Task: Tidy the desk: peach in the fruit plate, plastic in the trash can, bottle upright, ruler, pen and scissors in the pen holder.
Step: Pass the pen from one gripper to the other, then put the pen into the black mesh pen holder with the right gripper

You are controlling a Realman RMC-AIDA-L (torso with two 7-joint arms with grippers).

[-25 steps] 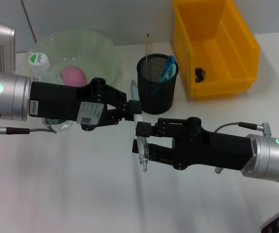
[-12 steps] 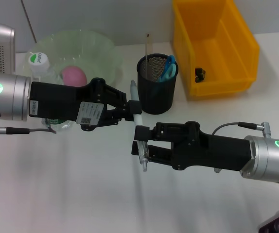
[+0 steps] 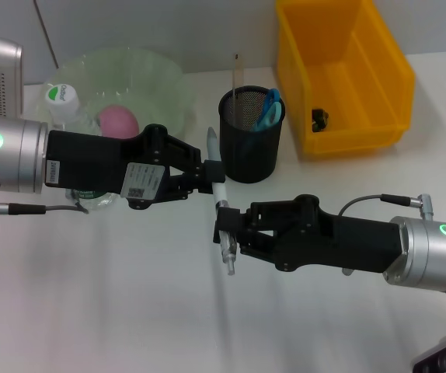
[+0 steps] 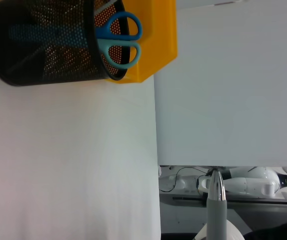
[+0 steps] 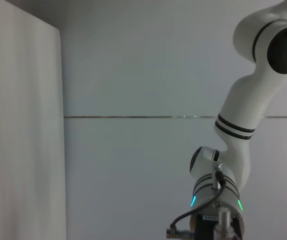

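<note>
Pinching the upper part of a slim white-and-grey pen (image 3: 221,194) above the white desk (image 3: 91,311), the left gripper (image 3: 211,174) holds it beside the black mesh pen holder (image 3: 252,144), while the right gripper (image 3: 224,231) clamps its lower end.

1. The pen (image 3: 221,203), held between both grippers, has a glossy silver metal tip and a smooth matt grey barrel.
2. Just beyond the left gripper (image 3: 210,176), the pen holder (image 3: 252,136) is matt black wire mesh.
3. The scissors (image 4: 117,40) inside have smooth blue plastic handles.
4. The trash can (image 3: 339,74) is glossy yellow plastic.
5. The right gripper (image 3: 227,230) is matt black.
</note>
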